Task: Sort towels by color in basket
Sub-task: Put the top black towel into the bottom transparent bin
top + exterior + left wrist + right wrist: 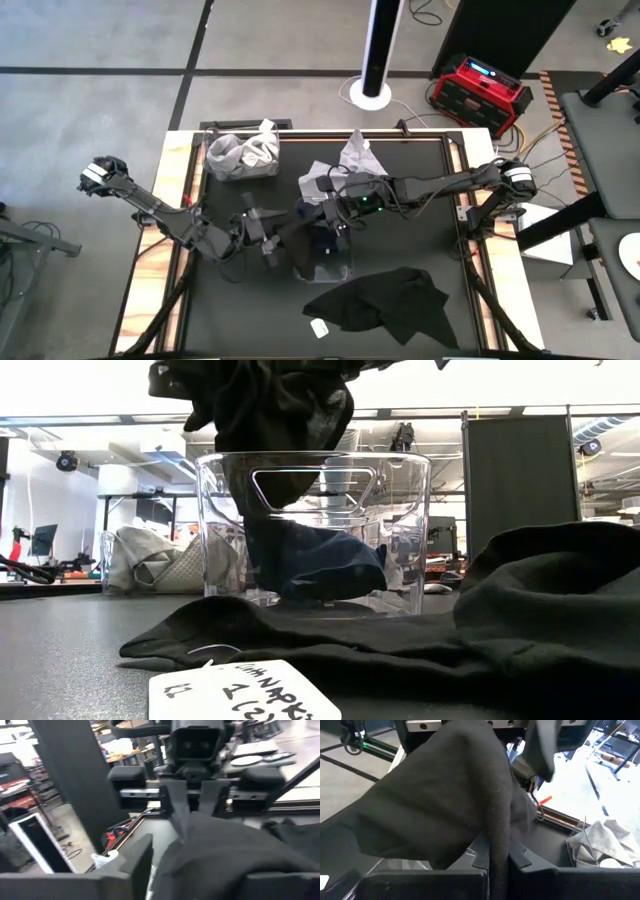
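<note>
- Where are your two grippers?
- Your right gripper and your left gripper meet in the middle of the table, right over the clear basket. Your right gripper's fingers are pinched on a black towel, which hangs down into the top of the basket. Your left gripper sits just beside it, fingers spread apart, with the black cloth lying between them.
- What is in that basket?
- A navy towel lies at the bottom.
- And the other towels?
- You have a big black towel spread near the front edge of the table. Grey towels fill a second basket at the back left corner. More light towels lie by the back edge, near the middle.
</note>
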Controlling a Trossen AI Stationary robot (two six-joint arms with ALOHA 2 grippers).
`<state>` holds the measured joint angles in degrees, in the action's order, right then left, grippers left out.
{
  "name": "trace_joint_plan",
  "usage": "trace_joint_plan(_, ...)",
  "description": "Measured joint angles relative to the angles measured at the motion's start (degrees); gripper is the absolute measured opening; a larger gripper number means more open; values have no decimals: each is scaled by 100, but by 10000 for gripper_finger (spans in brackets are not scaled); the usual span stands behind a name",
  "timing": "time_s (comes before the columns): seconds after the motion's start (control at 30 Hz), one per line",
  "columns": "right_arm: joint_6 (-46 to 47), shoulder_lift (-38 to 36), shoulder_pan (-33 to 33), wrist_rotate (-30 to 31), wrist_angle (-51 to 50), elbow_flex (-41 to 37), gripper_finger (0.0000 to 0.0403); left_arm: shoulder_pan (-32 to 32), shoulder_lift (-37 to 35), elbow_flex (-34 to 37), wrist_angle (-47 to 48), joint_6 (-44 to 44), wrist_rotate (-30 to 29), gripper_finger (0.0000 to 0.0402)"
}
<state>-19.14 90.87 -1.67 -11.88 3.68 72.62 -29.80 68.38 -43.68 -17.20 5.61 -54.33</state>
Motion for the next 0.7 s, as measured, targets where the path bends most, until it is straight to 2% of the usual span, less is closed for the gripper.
trace_joint_plan(0.13, 25, 0, 21, 7, -46, 0, 9, 0, 0, 0, 184, 66, -168, 198)
trace_joint_plan(0.27, 24, 0, 22, 148, -46, 0, 9, 0, 2, 0, 304, 65, -168, 223)
trace_joint_plan(0.7, 0, -5, 51, 298, -111, 0, 9, 0, 2, 0, 517, 47, -180, 232)
